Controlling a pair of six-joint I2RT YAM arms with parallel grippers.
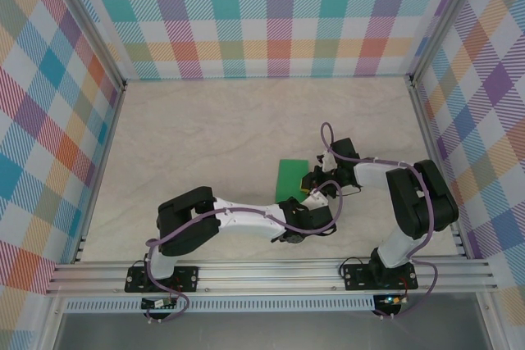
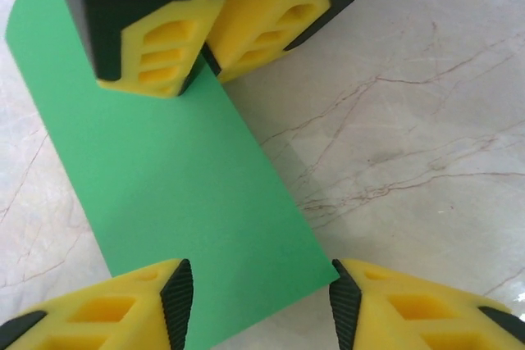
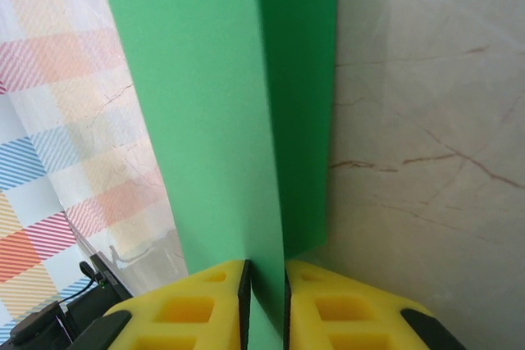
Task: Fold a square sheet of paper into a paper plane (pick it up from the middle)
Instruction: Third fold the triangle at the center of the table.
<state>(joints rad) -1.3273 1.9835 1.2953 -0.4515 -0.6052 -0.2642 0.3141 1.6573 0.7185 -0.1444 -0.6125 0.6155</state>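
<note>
**Left hand**: open. Its two fingers stand apart at the near end of the sheet of paper, one over the green surface and one at the sheet's corner. Whether either finger presses on the paper cannot be told. It grips nothing.

**Sheet of paper:** green, lying about the middle of the table, between the two hands. From above it reads as an upright rectangle, narrower than a square. In the left wrist view it curves up from the table toward its far end, with a shadow under its right edge, so part of it is lifted. In the right wrist view a straight line runs down its length, with a lighter face on one side and a darker face on the other. This is judged to be a lengthwise fold or bend. Whether it is pressed flat cannot be told.

**Right hand**: closed on the sheet, the two fingers pinching the paper partway along its long right edge, right beside that line.

**Progress, as a judgement:** early.
- **Done:** the sheet is held, and a first centre fold appears to be begun.
- **Left to do:** setting that crease, folding the corners to a point, and folding the wings.

No pointed nose or wing shows, so there is no paper plane yet.
</note>
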